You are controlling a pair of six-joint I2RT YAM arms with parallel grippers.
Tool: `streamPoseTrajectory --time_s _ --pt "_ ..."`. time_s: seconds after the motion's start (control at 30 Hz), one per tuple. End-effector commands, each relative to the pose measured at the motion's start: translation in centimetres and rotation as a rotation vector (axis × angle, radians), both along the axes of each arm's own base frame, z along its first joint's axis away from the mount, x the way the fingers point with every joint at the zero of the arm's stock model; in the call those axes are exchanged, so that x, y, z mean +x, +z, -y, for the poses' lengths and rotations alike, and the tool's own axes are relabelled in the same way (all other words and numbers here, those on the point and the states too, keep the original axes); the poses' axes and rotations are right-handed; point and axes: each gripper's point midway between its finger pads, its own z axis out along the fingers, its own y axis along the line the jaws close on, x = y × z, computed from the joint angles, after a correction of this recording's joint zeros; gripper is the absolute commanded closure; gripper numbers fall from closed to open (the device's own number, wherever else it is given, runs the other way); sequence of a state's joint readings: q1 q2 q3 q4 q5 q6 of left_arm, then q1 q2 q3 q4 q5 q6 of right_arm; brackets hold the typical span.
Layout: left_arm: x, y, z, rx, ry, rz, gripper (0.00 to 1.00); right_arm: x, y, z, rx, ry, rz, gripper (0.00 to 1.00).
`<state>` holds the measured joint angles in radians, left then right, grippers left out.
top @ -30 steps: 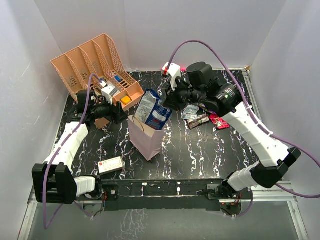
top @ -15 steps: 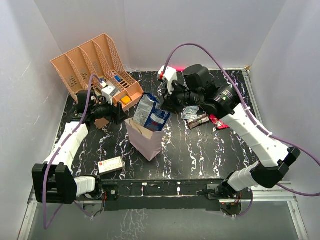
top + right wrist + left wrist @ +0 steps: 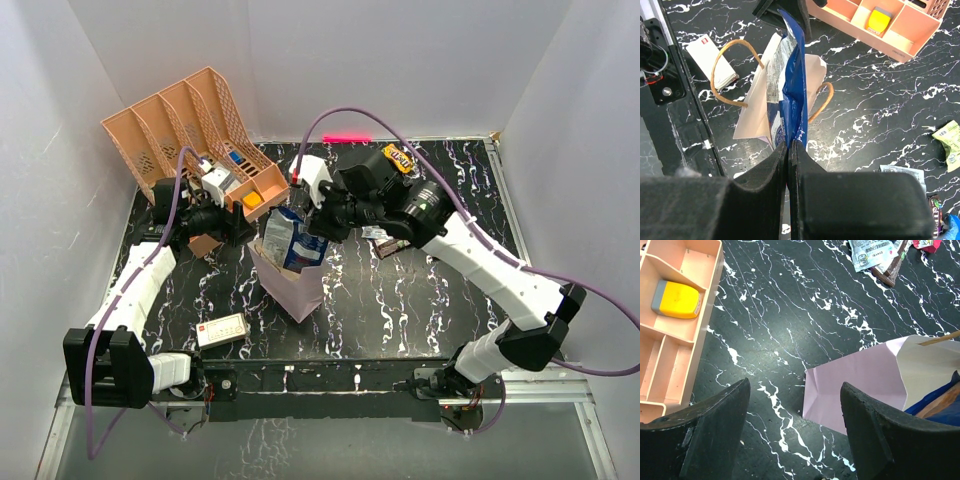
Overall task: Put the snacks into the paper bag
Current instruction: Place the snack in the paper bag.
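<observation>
The mauve paper bag (image 3: 290,285) stands open at the table's middle. My right gripper (image 3: 322,222) is shut on the top edge of the large blue snack packet (image 3: 293,240), whose lower part is inside the bag's mouth. In the right wrist view the blue packet (image 3: 791,90) hangs between the bag's cord handles (image 3: 720,60). My left gripper (image 3: 240,228) is open and empty, just left of the bag (image 3: 860,385). Small silver, brown and red packets (image 3: 385,235) lie right of the bag; a yellow-brown one (image 3: 401,157) lies at the back.
The peach slotted organiser (image 3: 190,130) stands at the back left, holding a yellow object (image 3: 676,299). A small white box with a red mark (image 3: 221,329) lies near the front left. White walls enclose the table.
My right arm has moved left and down, carrying the blue packet from above the bag's right rim into its mouth. The left arm has stayed still.
</observation>
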<state>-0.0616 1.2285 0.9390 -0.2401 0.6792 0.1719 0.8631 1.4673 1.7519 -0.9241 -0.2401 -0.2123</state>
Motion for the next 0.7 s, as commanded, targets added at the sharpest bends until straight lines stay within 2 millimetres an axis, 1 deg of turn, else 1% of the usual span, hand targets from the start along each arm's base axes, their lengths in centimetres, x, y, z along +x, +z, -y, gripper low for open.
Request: streamPoseTrajectory --time_s 0.0,0.17,0.43,0.67 --pt "0.3 2.0 -0.3 0.006 0.008 0.063 0.28 0.5 1.5 -1.0 0.029 0.002 0.085 0.92" --pt "0.7 1.9 -0.6 0.018 0.028 0.063 0.28 0.2 0.9 -2.1 0.007 0.01 0.1 0.92" --pt "1.0 1.8 -0.8 0.029 0.041 0.064 0.28 0.3 -0.4 -3.2 -0.044 -0.012 0.126 0.92" --pt "1.1 1.8 -0.9 0.035 0.044 0.067 0.28 0.6 -1.5 -3.7 -0.074 -0.033 0.147 0.92"
